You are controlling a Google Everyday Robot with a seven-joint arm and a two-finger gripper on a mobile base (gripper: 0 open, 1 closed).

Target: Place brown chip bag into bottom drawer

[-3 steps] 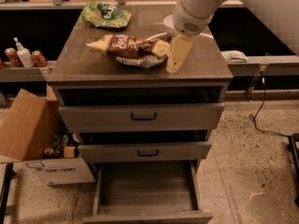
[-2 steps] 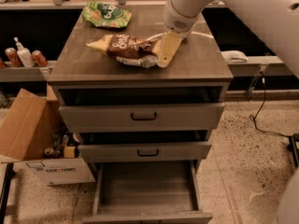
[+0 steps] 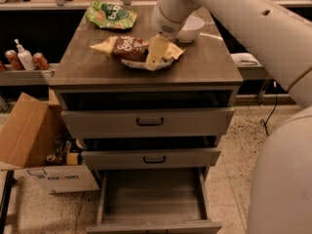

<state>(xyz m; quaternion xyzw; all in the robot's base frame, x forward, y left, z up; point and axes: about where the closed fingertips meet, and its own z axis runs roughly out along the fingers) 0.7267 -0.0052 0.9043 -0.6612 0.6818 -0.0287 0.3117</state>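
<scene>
Grasp step: my gripper was at the brown chip bag, upper centre on the cabinet top; grip state not discernible. Next, I judged: secure pinch, lift, carry to the open bottom drawer, lower centre.

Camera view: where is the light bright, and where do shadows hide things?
Camera view: warm light on the cabinet top, glare streak beside the white bowl; the gripper, lit, is over the brown chip bag; open bottom drawer dim but readable; gaps above the upper drawers black.
</scene>
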